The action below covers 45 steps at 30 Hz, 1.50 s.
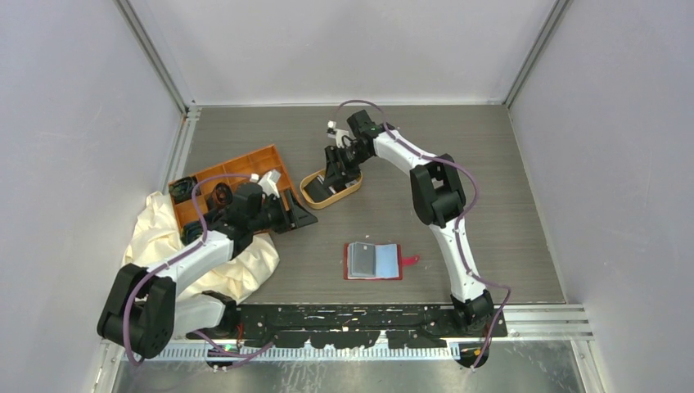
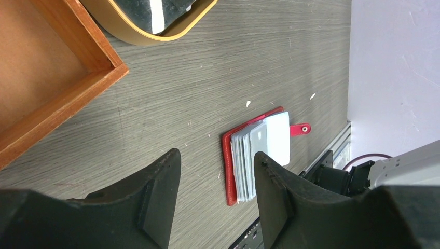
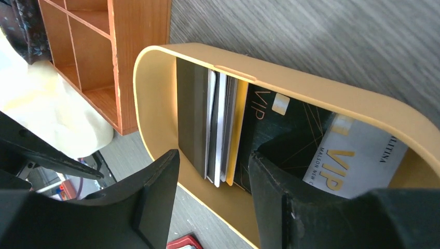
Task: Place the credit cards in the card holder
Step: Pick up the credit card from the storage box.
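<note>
The credit cards (image 3: pixel 218 124) stand on edge as a fanned stack in an oval tan dish (image 3: pixel 311 91), with a black VIP card (image 3: pixel 270 119) and a pale VIP card (image 3: pixel 358 155) lying beside them. My right gripper (image 3: pixel 215 153) reaches into the dish (image 1: pixel 309 187), its tips open above the stack. The card holder (image 1: pixel 374 261) lies open on the table near the front, red with grey-clear sleeves (image 2: pixel 254 155). My left gripper (image 2: pixel 218 155) hovers open and empty above the table left of the holder, beside the orange tray (image 1: pixel 295 213).
An orange compartment tray (image 1: pixel 237 168) sits left of the dish, its corner close to my left fingers (image 2: pixel 78 88). A cream cloth (image 1: pixel 164 237) is bunched under the left arm. Grey walls enclose the table on three sides.
</note>
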### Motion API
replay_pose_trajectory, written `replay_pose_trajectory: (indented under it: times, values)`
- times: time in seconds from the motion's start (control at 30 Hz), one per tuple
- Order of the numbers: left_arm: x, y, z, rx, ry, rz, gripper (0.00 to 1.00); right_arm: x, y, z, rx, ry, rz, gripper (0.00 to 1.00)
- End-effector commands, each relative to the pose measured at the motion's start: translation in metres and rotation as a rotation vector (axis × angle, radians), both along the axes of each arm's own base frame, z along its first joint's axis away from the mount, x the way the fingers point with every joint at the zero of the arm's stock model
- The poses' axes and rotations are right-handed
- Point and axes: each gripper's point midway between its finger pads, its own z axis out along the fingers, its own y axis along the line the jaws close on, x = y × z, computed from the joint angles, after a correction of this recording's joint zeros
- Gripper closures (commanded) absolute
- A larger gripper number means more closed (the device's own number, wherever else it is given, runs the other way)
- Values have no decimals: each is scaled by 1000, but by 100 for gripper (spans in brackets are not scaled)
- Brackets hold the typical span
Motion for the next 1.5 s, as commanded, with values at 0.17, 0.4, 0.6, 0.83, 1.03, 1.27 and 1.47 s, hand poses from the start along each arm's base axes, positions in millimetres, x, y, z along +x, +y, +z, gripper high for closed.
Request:
replay_pose_trajectory:
  times: [0.17,0.4,0.6,0.83,1.03,1.27,1.47]
  values:
    - [-8,2,45,-20,-109,-44,46,-9,19,32,94,39,21,46]
    - [-26,16,83,66,-157,-84,46,-16,34,53,220,128,14,51]
    - [-36,28,107,164,-193,-126,46,-12,37,42,171,122,-13,53]
    - [-36,41,102,253,-213,-122,46,-10,32,19,64,96,-7,52]
    - [-33,40,90,265,-196,-135,46,-19,44,19,115,155,21,52]
    - [-33,40,91,265,-204,-131,46,-20,52,13,116,191,17,51]
    - [-33,41,91,266,-204,-130,46,-20,52,16,123,200,12,52]
